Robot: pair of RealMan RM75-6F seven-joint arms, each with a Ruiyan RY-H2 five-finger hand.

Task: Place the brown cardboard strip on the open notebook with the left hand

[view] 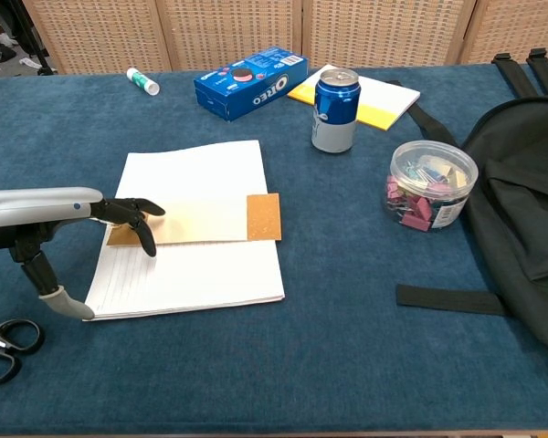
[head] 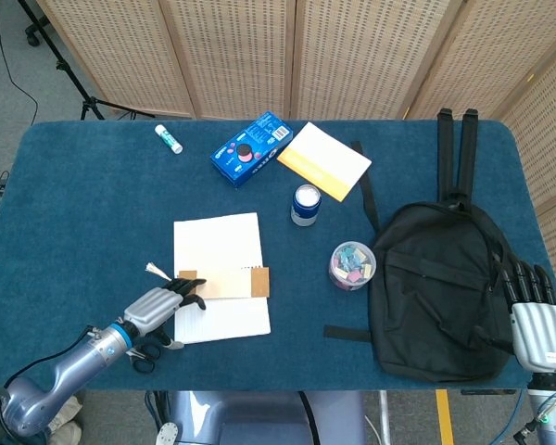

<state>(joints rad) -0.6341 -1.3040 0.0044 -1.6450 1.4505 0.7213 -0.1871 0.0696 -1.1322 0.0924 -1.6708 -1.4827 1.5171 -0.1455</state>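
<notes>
The brown cardboard strip [head: 227,282] [view: 210,220] lies flat across the open white notebook [head: 218,239] [view: 196,169], its left end with the string tag just over the page's left edge. My left hand [head: 162,304] [view: 64,224] hovers low at the notebook's front left corner. It holds nothing, and its dark fingertips point toward the strip's left end and cover it in the chest view. My right hand [head: 537,320] stays at the far right beside the backpack, fingers straight and empty; only the head view shows it.
Black scissors [view: 5,342] lie near the front left edge. Behind the notebook stand an Oreo box [view: 251,82], a blue can [view: 334,109] and a yellow notepad [view: 374,96]. A jar of clips [view: 429,182] and a black backpack [view: 521,201] fill the right side. A glue stick [view: 142,81] lies far left.
</notes>
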